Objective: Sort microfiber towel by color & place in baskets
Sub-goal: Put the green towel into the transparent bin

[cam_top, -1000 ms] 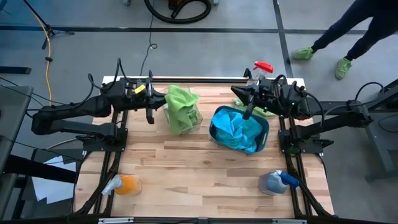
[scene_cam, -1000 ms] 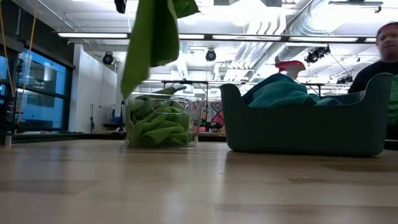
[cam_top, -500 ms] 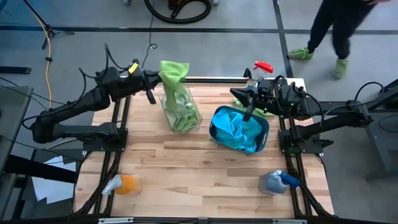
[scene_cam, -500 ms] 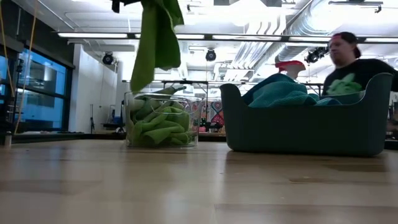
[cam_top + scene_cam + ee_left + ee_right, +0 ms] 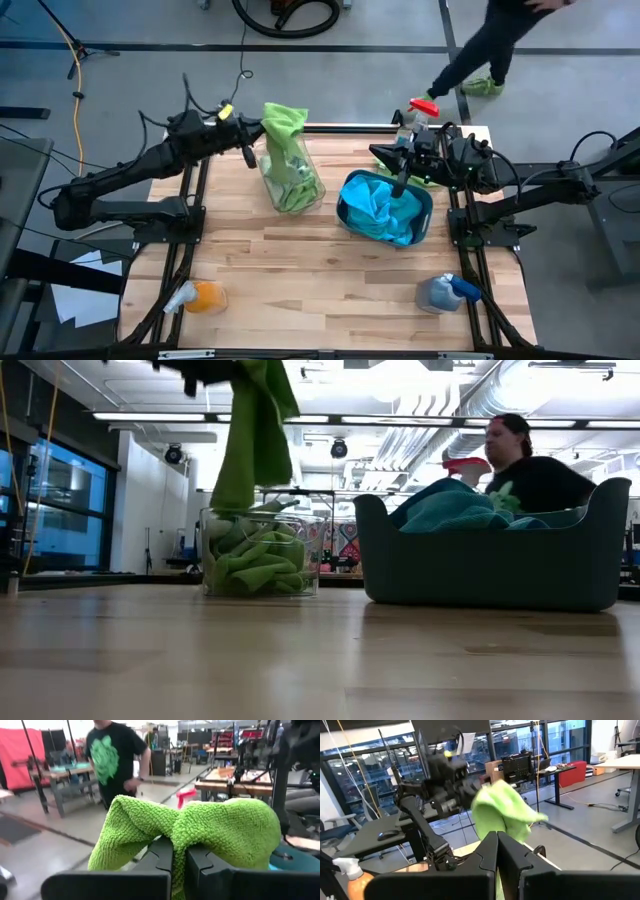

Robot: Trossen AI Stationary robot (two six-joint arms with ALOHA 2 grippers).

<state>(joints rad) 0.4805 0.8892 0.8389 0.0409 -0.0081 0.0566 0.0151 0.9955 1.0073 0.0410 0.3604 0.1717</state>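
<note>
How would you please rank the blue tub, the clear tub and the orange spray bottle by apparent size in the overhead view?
1. Blue tub, largest.
2. Clear tub, though partly covered by the hanging green towel.
3. Orange spray bottle, smallest.

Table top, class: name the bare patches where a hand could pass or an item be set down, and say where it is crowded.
Free: the wide wooden strip of the table between the orange spray bottle and blue spray bottle, in front of both baskets. Crowded: the far edge, with the clear basket, teal basket and both arms.

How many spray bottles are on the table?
3: orange bottle at the near left corner, blue bottle near right, red-capped bottle at the far edge by the right arm.
</note>
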